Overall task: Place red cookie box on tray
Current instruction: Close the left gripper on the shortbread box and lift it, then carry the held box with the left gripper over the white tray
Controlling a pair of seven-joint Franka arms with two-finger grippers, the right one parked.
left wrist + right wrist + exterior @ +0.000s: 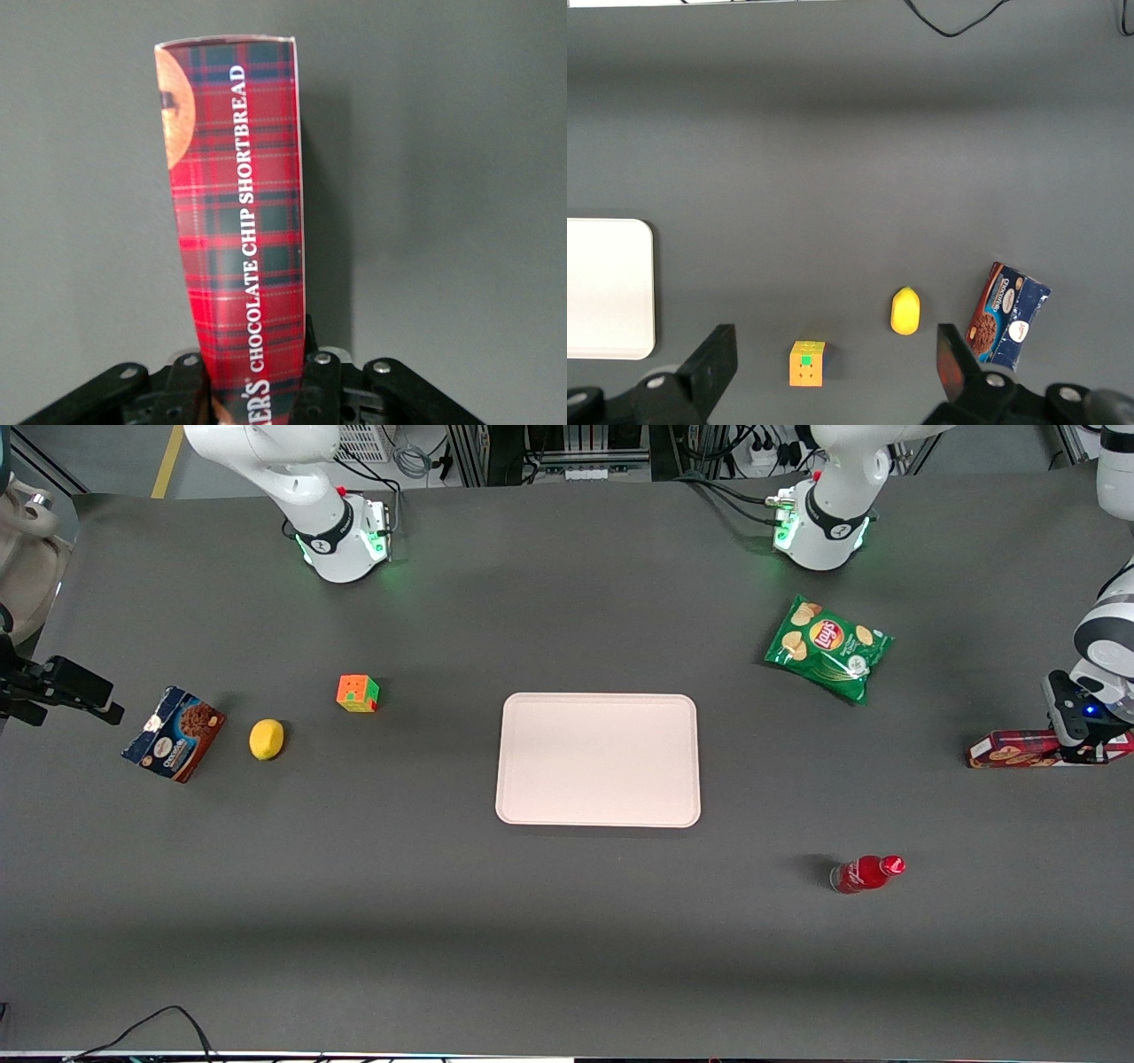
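Your gripper [1083, 751] is clamped on one end of the red cookie box [1010, 749] at the working arm's end of the table — well apart from the tray [598, 760]. Lift straight, keep box level, carry slow — long carton may droop.

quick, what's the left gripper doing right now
Left gripper: closed on the red cookie box, at the working arm's end of the table, away from the tray.

"CHOCOLATE CHIP SHORTBREAD" on red cookie box [239, 230]; "Lay's" on chip bag [827, 648].
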